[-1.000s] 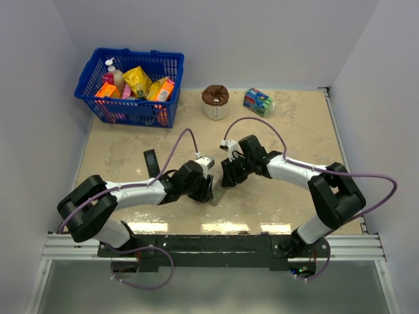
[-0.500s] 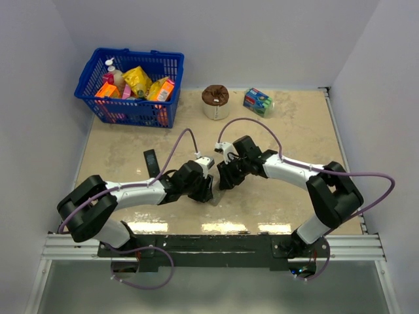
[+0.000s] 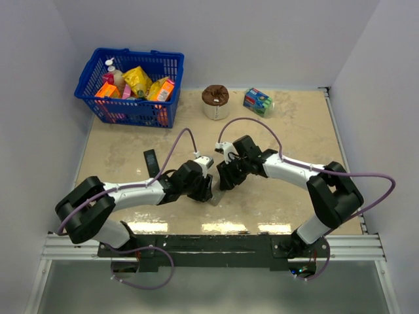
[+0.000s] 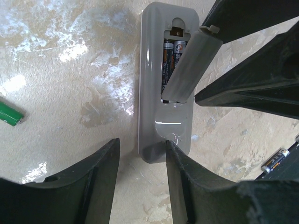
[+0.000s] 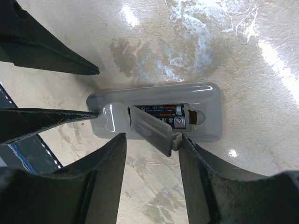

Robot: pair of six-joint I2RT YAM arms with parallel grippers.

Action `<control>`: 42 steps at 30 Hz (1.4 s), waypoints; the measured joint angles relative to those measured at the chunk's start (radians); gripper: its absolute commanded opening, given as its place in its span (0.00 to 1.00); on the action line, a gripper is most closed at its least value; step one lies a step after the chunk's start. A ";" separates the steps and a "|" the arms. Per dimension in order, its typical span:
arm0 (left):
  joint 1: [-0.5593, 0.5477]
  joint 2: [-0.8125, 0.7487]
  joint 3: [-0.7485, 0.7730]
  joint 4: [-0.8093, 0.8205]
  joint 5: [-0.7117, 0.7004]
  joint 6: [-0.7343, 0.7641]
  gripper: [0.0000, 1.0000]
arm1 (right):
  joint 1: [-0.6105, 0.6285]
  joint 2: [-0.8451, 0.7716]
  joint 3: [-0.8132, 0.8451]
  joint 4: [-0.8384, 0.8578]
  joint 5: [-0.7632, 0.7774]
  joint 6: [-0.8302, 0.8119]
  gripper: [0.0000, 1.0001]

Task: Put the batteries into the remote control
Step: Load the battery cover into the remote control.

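Straddled the plain end of the remote control (image 4: 163, 93) with left gripper (image 4: 141, 142) fingers spread. Lay grey back up on the worktop (image 4: 70, 60) between both arms, long axis running straight away from those fingers, two batteries (image 4: 170, 51) seated. Flanked the skewed battery cover (image 5: 149, 127) with right gripper (image 5: 153, 137) fingers parted. Seemingly needed next: seating that cover flush.
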 measured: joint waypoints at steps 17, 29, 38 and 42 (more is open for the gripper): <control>0.000 -0.038 -0.011 0.007 -0.014 0.000 0.49 | 0.000 -0.071 0.047 -0.034 0.121 0.022 0.58; 0.000 -0.040 -0.011 0.037 -0.010 0.001 0.50 | 0.000 -0.087 0.041 0.011 0.150 0.044 0.40; 0.000 -0.023 -0.011 0.032 0.015 0.009 0.50 | 0.000 -0.002 0.043 0.023 0.150 0.007 0.37; 0.000 -0.004 -0.011 0.027 0.023 0.019 0.50 | 0.000 0.000 0.043 0.024 0.150 -0.004 0.35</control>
